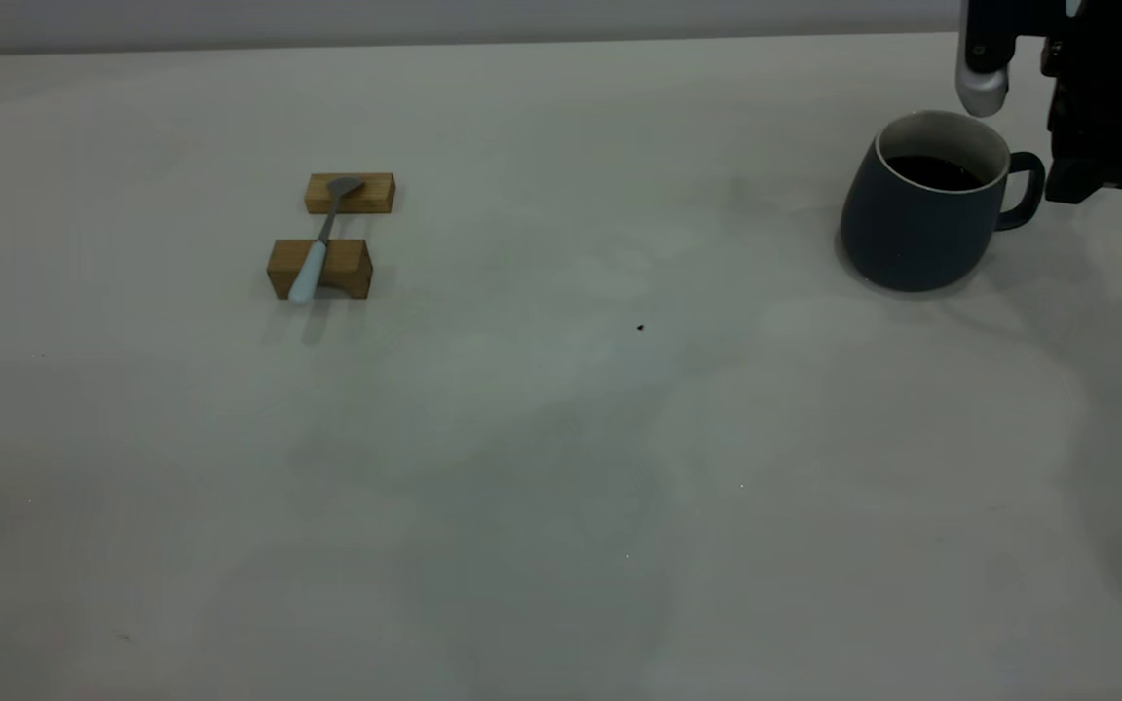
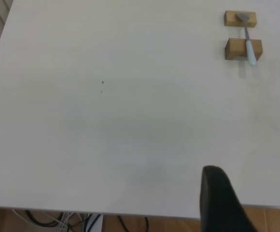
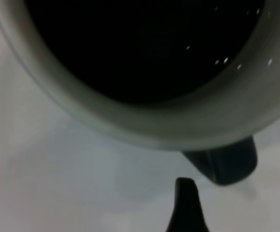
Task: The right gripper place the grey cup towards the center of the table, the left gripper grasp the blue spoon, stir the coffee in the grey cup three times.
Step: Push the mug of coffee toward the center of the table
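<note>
While the right tool (image 1: 1038,127) straddles the grey cup (image 1: 916,219) handle, jaws apart

R gripper (image 1: 1043,136) spread; L gripper (image 2: 248,203) raised.

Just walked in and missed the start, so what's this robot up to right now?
The right gripper hangs at the grey cup of coffee at the table's right side, fingers open around the handle area, not yet gripping. The blue spoon lies untouched across two wooden blocks on the left. The left gripper is well back from it, near the table's edge.
</note>
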